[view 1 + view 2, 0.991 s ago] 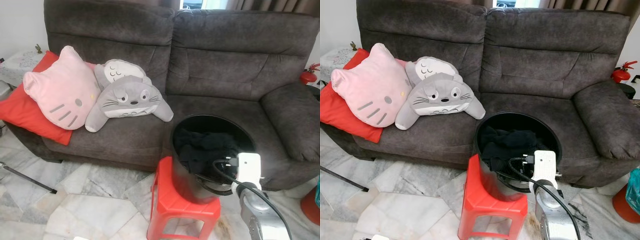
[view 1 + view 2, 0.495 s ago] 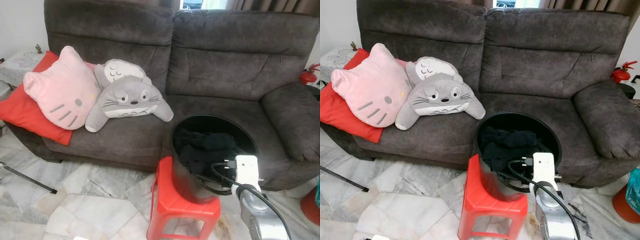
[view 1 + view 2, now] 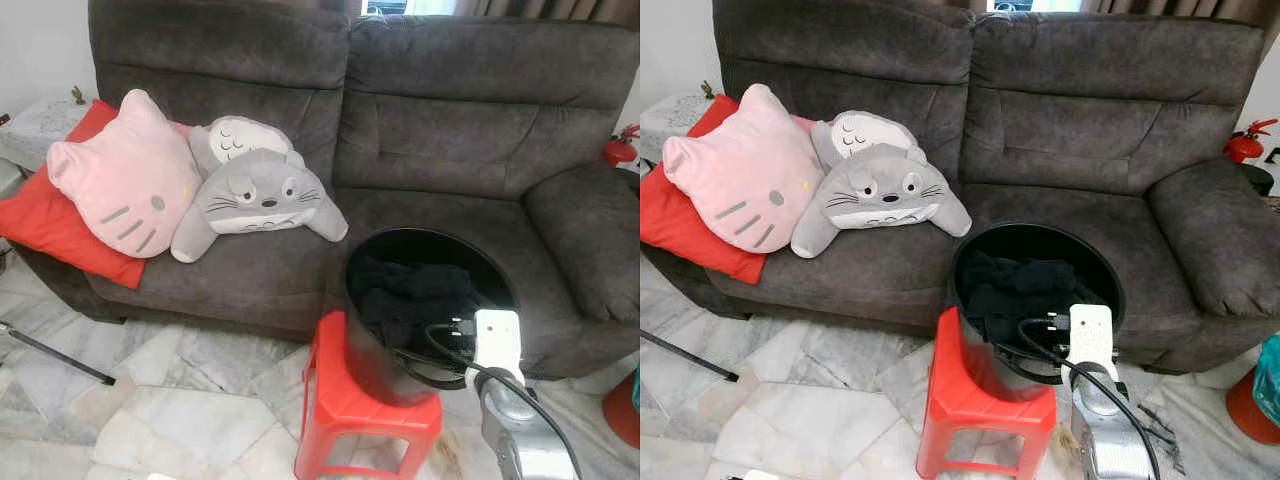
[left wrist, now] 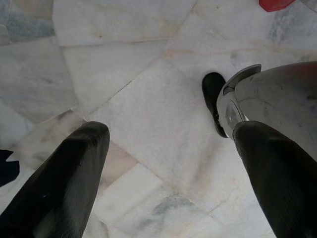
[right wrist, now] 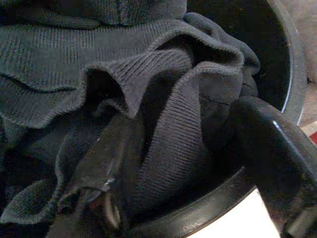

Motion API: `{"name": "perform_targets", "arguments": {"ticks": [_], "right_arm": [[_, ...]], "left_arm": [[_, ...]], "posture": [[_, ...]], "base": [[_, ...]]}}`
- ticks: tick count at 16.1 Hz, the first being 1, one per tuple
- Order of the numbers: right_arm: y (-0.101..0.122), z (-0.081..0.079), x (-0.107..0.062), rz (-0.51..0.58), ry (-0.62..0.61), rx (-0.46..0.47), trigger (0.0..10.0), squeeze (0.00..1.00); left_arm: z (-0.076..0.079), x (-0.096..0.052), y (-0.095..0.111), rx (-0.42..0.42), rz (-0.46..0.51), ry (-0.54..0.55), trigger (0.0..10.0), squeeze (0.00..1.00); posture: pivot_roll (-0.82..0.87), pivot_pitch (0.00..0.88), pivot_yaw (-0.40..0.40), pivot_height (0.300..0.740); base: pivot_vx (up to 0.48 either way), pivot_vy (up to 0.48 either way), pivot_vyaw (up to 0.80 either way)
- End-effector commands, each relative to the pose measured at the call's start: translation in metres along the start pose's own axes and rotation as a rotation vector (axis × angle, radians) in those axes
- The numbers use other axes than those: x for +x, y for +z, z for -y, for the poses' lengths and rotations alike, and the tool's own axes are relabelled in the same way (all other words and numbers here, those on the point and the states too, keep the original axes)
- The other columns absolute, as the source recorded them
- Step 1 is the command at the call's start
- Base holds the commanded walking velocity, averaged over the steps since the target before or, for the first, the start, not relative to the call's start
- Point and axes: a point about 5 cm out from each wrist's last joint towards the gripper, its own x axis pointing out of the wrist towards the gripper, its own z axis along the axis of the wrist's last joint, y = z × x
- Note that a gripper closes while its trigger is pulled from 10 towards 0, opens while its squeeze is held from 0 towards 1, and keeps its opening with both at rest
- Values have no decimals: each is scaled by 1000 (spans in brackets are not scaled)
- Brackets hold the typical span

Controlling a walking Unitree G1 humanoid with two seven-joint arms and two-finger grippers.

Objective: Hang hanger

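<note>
A black bucket (image 3: 348, 285) stands on a red plastic stool (image 3: 365, 410) in front of the sofa. It holds a heap of dark knitted clothes (image 3: 405, 295). My right arm, with its white wrist box (image 3: 497, 340), reaches over the bucket's near rim. In the right wrist view the right gripper (image 5: 185, 116) is open, its fingers (image 5: 106, 163) pushed into the folds of the dark knit (image 5: 74, 54), with a fold lying between them. My left gripper (image 4: 168, 134) hangs open over the marble floor, nothing between its fingers.
A dark grey sofa (image 3: 440, 130) runs along the back, with a pink cat cushion (image 3: 125, 185), a grey plush (image 3: 255, 195) and a red cushion (image 3: 40, 225) at its left end. A dark rod (image 3: 55, 357) lies on the floor at left. My foot (image 4: 213, 99) is below the left gripper.
The right wrist dipped slightly at the bucket's rim and came back. The bucket, stool and cushions have not moved.
</note>
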Motion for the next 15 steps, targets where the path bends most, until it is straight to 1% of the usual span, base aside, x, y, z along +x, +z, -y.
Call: {"name": "perform_targets", "arguments": {"ticks": [1,10,11,12,15], "right_arm": [[-3,3,1,-14,-14,10,0,0],[-3,3,1,-13,-14,16,0,0],[0,-4,5,-4,-1,30,0,0],[3,-7,7,1,5,36,0,0],[8,-6,7,19,3,45,0,0]], "left_arm": [[1,0,-3,6,-19,-9,10000,0],[1,0,-4,7,-19,-9,10000,0],[1,-1,-6,25,-26,-10,10000,0],[1,-1,-7,33,-29,-9,10000,0],[0,-1,-7,32,-29,-6,10000,0]], "posture": [[-97,0,-42,740],[-95,0,-42,740],[-83,0,-35,740],[-83,0,-35,740],[-84,0,-34,740]], "base": [[0,0,0],[0,0,0],[0,0,0],[0,0,0],[0,0,0]]}}
